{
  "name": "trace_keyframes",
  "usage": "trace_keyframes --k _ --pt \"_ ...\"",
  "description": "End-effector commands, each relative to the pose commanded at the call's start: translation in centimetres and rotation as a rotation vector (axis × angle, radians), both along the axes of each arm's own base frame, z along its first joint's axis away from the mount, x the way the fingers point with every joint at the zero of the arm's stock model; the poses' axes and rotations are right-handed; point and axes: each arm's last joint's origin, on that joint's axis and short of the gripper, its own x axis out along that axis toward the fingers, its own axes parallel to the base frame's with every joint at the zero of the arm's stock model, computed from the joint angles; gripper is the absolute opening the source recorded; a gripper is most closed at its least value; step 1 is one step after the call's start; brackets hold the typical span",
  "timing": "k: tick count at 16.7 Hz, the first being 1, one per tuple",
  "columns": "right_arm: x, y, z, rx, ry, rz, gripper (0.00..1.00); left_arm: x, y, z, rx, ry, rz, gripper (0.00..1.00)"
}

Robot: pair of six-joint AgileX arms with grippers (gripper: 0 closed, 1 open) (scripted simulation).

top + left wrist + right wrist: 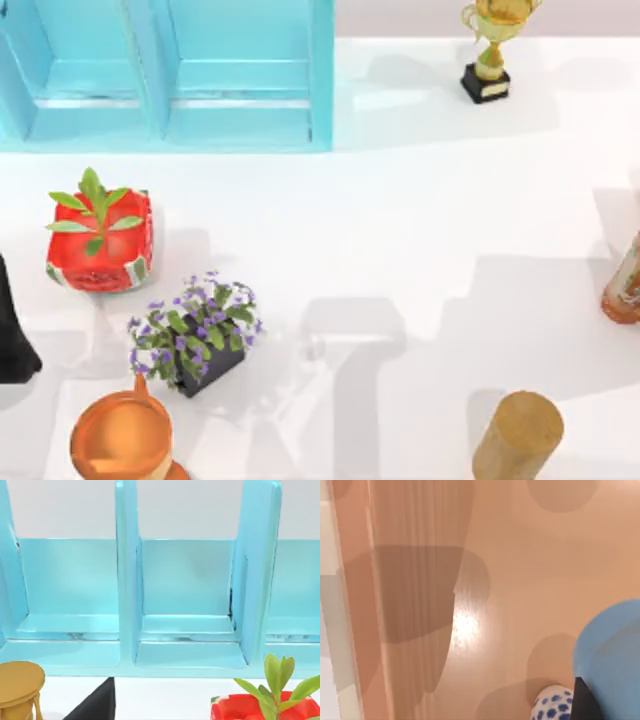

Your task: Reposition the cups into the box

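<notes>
Box (240, 100) is seen far left from above, partitions (127, 580) bare. Blue cup (612, 655) and patterned cup (552, 707) are seen by the right wrist; claw states cannot be told.

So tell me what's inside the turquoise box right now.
The compartments of the turquoise box seen from the left wrist hold nothing: bare floors and partition walls, no cup. In the top view the box runs past the picture's edge, so the rest of its inside can't be checked.
</notes>
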Motion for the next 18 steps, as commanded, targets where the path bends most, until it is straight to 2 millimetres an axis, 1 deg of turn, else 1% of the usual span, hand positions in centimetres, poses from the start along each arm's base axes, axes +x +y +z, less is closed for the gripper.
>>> trace_keyframes --k 3,5,9,18 --pt "-0.1 -0.4 -2.4 0.001 0.003 0.003 0.0 0.0 0.0 0.0 0.0 0.0 0.0 1.0" --pt "-0.2 -0.5 -3.4 0.001 0.011 0.002 0.0 0.0 0.0 0.0 0.0 0.0 0.0 1.0" --pt "-0.2 -0.5 -3.6 0.001 0.013 0.002 0.0 0.0 0.0 0.0 0.0 0.0 0.0 1.0" --pt "-0.2 -0.5 -3.6 0.001 0.013 0.002 0.68 0.0 0.0 0.0 0.0 0.0 0.0 1.0"
